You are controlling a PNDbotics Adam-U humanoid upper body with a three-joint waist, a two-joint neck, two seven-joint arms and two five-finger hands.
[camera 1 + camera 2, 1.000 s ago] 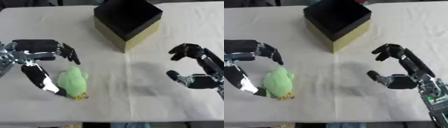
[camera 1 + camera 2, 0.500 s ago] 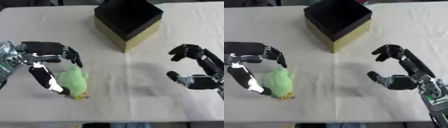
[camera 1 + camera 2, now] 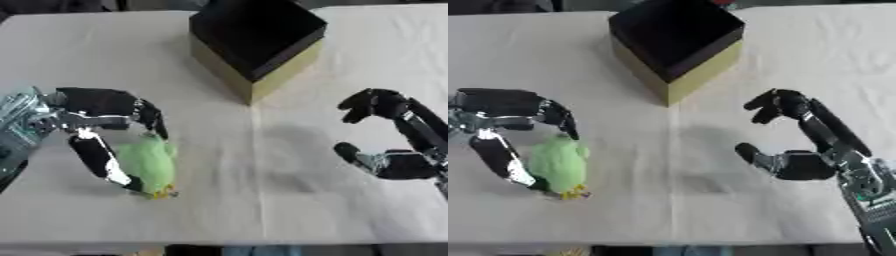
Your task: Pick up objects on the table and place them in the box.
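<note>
Table [image 3: 219,200]: green toy [image 3: 147,162] between left hand [image 3: 96,107] fingers [image 3: 149,116] and thumb.

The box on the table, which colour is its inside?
Black inside the box; left eye view shows it best.

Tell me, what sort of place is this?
Probably a robot test bench: a table under a plain cloth, holding only an open black box and a green plush toy, with a robot hand at each side.

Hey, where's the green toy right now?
The green toy lies on the table's left side, between the thumb and fingers of the left robot hand, well short of the box.
</note>
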